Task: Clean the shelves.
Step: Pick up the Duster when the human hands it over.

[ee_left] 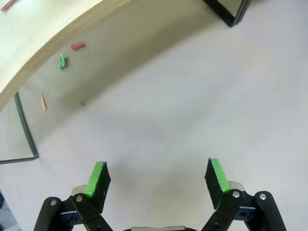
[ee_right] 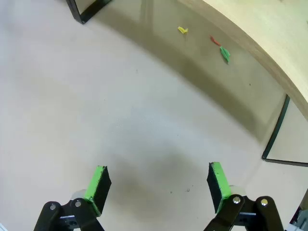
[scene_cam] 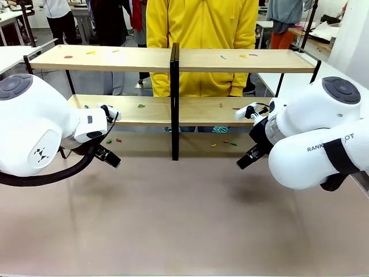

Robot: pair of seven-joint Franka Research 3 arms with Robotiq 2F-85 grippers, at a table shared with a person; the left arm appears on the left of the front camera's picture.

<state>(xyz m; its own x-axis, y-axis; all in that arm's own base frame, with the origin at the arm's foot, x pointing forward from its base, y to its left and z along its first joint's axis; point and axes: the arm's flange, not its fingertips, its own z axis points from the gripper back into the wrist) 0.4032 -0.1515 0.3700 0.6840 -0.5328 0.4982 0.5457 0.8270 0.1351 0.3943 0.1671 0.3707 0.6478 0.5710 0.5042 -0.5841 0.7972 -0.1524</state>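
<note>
Shelves [scene_cam: 132,58], lower ends behind white arms [scene_cam: 34,127]; left gripper [ee_left: 159,174] and right gripper [ee_right: 159,175] both released, empty.

One two-tier rack of shelves [scene_cam: 115,58], several people [scene_cam: 202,34], a left pincer [ee_left: 156,179] and a right pincer [ee_right: 156,180]; six coloured scraps [scene_cam: 68,57] on the top board, six more on the counter [scene_cam: 184,219].

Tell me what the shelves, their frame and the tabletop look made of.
The shelves: pale wood or wood-look laminate, matt, with faint grain lines. Their frame: probably painted metal, thin, black, slightly glossy. The tabletop: likely smooth brown laminate, no grain visible, dull sheen.
</note>
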